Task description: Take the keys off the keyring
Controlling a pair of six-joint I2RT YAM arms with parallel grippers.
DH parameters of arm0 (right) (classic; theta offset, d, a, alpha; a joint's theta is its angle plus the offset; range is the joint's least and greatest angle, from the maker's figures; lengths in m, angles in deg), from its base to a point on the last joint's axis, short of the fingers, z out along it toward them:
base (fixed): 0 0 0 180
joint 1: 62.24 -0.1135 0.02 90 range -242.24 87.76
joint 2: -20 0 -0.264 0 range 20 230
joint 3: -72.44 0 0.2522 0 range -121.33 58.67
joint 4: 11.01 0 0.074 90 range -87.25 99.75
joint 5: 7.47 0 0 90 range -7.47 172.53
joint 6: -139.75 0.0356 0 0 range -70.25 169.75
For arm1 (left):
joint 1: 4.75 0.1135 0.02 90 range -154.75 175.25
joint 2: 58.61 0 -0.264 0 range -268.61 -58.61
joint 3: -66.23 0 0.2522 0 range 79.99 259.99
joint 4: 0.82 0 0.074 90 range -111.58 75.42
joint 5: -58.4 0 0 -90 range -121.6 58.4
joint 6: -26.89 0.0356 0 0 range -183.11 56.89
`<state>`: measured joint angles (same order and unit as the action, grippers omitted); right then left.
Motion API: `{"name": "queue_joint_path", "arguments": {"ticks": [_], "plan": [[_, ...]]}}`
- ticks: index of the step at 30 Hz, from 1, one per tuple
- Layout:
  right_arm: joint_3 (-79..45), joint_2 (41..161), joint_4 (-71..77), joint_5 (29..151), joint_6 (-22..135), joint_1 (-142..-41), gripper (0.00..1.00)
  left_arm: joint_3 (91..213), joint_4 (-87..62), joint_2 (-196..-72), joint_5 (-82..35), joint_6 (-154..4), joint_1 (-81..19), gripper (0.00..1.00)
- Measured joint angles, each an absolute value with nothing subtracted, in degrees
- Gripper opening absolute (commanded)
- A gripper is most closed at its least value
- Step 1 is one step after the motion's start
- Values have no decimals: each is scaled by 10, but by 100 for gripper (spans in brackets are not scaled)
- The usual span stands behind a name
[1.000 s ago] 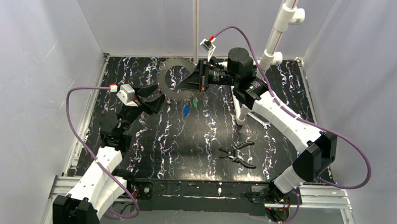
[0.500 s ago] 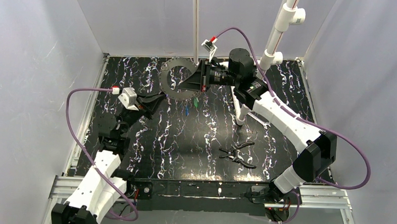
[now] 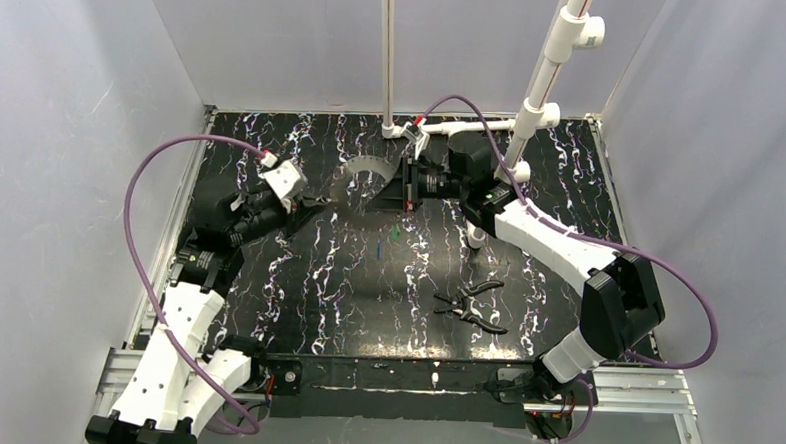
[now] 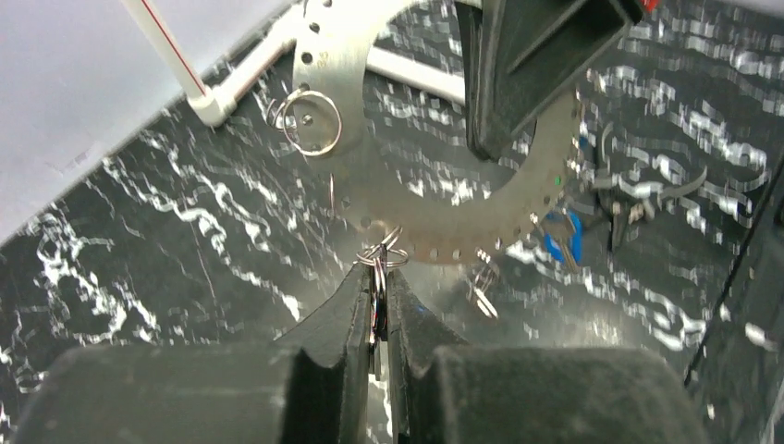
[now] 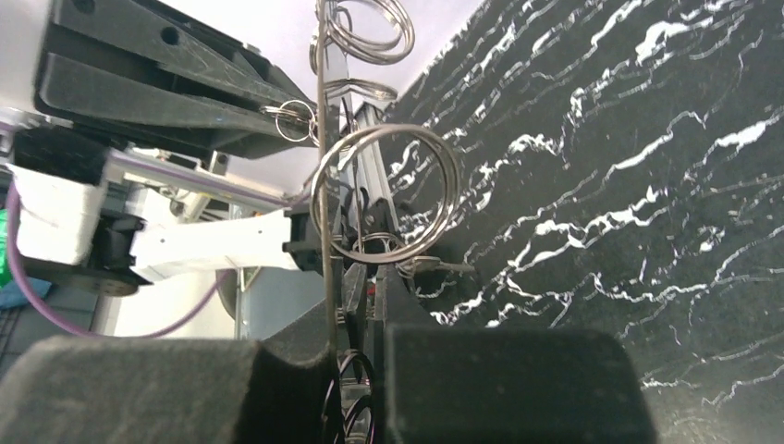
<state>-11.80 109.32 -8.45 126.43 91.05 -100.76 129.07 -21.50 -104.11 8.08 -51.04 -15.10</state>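
Now left gripper pinches small keyring at rim of perforated plate; right gripper clamps plate. Blue key dangles right of left fingers, possibly on another ring. Pull straight, no twisting.

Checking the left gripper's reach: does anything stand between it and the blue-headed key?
Yes. The left gripper, shut on a small silver split ring, is apart from the blue-headed metal key; another silver ring dangles from the perforated steel crescent plate between them.
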Motion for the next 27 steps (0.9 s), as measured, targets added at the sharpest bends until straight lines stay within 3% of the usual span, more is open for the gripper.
{"name": "queue_joint_path", "arguments": {"ticks": [6,12,15,23,27], "plan": [[-54,1093,-110,1279,879,-1010,13,1323,-396,-1061,81,-359,-151,0],[0,1079,-113,1280,845,-1013,36,1340,-482,-1090,88,-275,-154,0],[31,1060,-100,1275,805,-1013,43,1341,-501,-1099,99,-264,-154,0],[80,1012,-34,1263,690,-1012,82,1335,-526,-1159,116,-288,-175,0],[80,998,5,1259,640,-1012,89,1328,-544,-1186,108,-300,-188,0]]}}
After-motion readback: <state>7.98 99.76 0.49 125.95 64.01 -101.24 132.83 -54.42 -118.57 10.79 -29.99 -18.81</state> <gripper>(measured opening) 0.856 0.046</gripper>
